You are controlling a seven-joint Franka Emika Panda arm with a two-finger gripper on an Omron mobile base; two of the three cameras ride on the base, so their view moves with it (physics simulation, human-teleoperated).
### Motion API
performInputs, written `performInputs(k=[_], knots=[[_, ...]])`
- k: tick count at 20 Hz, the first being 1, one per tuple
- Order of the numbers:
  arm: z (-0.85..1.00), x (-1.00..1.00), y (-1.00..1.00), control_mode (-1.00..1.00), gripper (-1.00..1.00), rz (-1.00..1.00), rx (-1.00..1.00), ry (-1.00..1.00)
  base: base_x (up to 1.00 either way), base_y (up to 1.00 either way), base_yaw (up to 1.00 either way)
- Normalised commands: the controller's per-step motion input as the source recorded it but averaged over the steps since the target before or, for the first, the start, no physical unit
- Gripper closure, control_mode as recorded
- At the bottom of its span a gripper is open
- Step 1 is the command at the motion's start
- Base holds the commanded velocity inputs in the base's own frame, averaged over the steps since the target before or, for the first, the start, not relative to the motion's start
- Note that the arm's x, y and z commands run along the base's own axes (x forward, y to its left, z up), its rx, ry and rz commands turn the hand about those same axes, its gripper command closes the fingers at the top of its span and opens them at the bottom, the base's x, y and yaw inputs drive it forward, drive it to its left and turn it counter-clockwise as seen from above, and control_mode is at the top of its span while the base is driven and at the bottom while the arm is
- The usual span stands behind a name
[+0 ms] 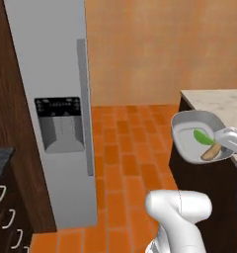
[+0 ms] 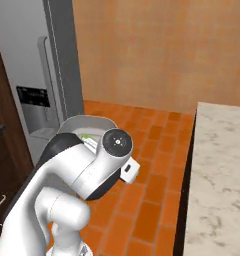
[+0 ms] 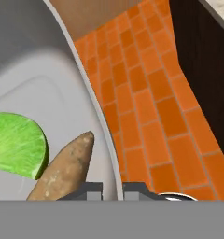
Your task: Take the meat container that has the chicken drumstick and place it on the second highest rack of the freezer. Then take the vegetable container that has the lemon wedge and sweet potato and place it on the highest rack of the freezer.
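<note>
The vegetable container (image 1: 188, 129) is a grey rounded tub held in the air, tilted toward the left base camera. Inside lie a green lemon wedge (image 1: 203, 138) and a brown sweet potato (image 1: 211, 152). My gripper (image 1: 229, 142) is shut on its right rim. In the hand view the rim (image 3: 93, 93) runs between the gripper (image 3: 113, 189) tips, with the wedge (image 3: 16, 144) and sweet potato (image 3: 67, 168) just inside. The arm hides most of the container (image 2: 84, 121) in the right base view. The freezer (image 1: 51, 74) stands to the left, its door open and its racks hidden. The meat container is out of view.
A marble-topped counter (image 1: 219, 101) on dark cabinets stands at the right, close under the held tub, and fills the right of the right base view (image 2: 222, 170). Dark drawers with handles (image 1: 2, 207) sit at lower left. Orange tile floor (image 1: 120, 158) lies between them.
</note>
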Motion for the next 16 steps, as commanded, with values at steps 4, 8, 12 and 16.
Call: performInputs(k=[4,8,12,16], knots=[[0.00,0.00,0.00,1.00,1.00,0.00,0.00,0.00,1.00,-0.76,0.08],[0.00,0.00,0.00,1.00,1.00,0.00,0.00,0.00,1.00,-0.76,0.10],[0.00,0.00,0.00,1.00,1.00,0.00,0.00,0.00,0.86,-0.01,-0.01],[0.00,0.00,0.00,1.00,1.00,0.00,0.00,0.00,0.98,0.08,-0.02]])
